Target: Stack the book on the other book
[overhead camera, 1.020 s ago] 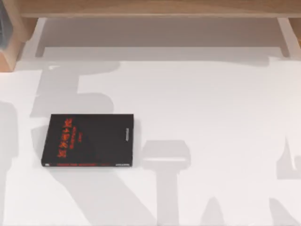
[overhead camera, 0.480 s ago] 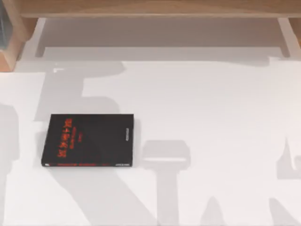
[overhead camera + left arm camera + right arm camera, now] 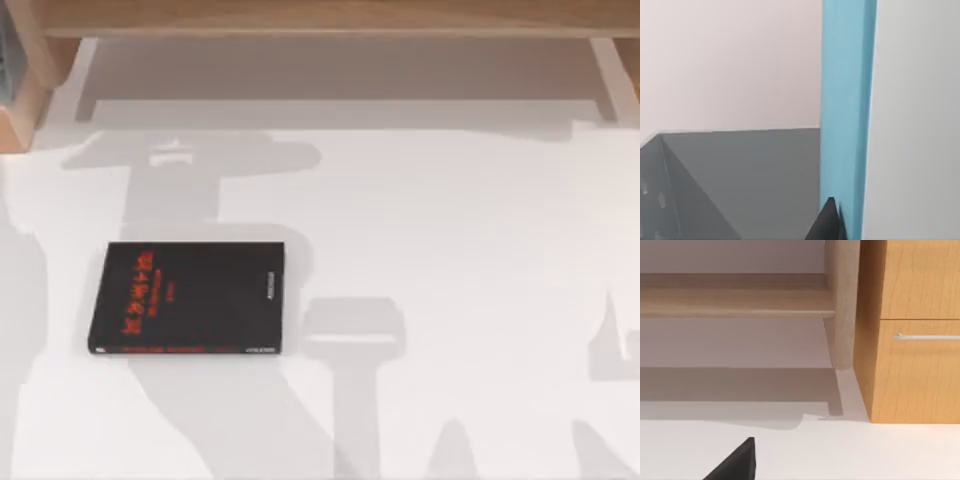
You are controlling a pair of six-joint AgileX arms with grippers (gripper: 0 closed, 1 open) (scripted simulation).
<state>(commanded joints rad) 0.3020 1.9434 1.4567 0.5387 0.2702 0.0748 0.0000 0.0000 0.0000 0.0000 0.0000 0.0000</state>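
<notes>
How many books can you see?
2. The black book lies flat on the table's left side in the top view. The light blue book stands close before the left wrist camera, by a dark finger.

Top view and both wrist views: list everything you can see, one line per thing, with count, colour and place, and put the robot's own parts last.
black book: 1, black with red lettering, lying flat on the table's left half in the top view.
light blue book: 1, light blue cover, close in front of the left wrist camera, next to a dark fingertip.
table: 1, white, under the black book, crossed by grey arm shadows.
wooden shelf: 1, light wood, along the table's far edge.
wooden cabinet: 1, light wood with a metal handle, seen from the right wrist.
left end effector fingertip: 1, black, against the light blue book.
right end effector fingertip: 1, black, above the white table.
</notes>
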